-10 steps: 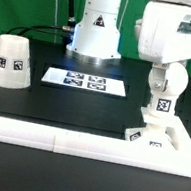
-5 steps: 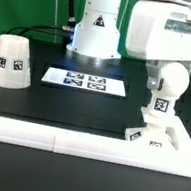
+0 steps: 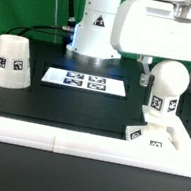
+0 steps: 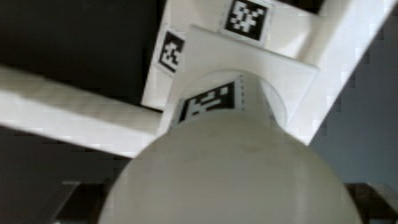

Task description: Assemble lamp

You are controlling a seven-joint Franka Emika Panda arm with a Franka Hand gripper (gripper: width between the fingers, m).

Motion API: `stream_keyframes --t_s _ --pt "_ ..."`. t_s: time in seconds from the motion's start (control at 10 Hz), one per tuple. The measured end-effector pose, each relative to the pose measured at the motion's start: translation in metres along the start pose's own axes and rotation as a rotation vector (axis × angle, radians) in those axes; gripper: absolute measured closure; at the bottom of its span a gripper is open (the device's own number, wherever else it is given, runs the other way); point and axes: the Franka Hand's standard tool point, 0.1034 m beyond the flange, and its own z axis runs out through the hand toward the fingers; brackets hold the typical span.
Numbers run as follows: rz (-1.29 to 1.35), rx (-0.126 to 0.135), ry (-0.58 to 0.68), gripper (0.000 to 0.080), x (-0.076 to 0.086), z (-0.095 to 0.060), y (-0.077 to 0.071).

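The white bulb stands upright on the small square base block at the exterior view's right; both carry square tags. My gripper has come down over the bulb's round end. One finger stands on each side of it, and they look closed on it. In the wrist view the bulb fills the space between the dark fingertips, and my gripper is centred on it, with the base beyond. The cone shade stands alone at the exterior view's left.
The marker board lies flat on the black table in the middle, in front of the robot's pedestal. A low white wall runs along the front edge and turns up at both sides.
The arm's hand has turned, and the fingers still straddle the bulb's top. The bulb has turned with the hand; the base and shade have not moved.
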Motion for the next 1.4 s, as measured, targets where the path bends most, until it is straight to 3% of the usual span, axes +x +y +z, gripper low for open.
stream_keyframes --t_s 0.5,0.8,1.0,1.2,1.4 --pt "0.487 -0.002 -0.012 0.0220 -0.0037 0.0025 -0.0027" --pt "0.709 0.019 -0.045 0.0220 -0.0077 0.0045 -0.0029" --pt "0.738 0.024 -0.052 0.0220 -0.0086 0.0048 -0.0034" --pt "0.689 0.025 -0.051 0.0118 -0.0086 0.0048 -0.0035" --pt "0.571 0.027 -0.049 0.0102 -0.0083 0.0046 -0.0040"
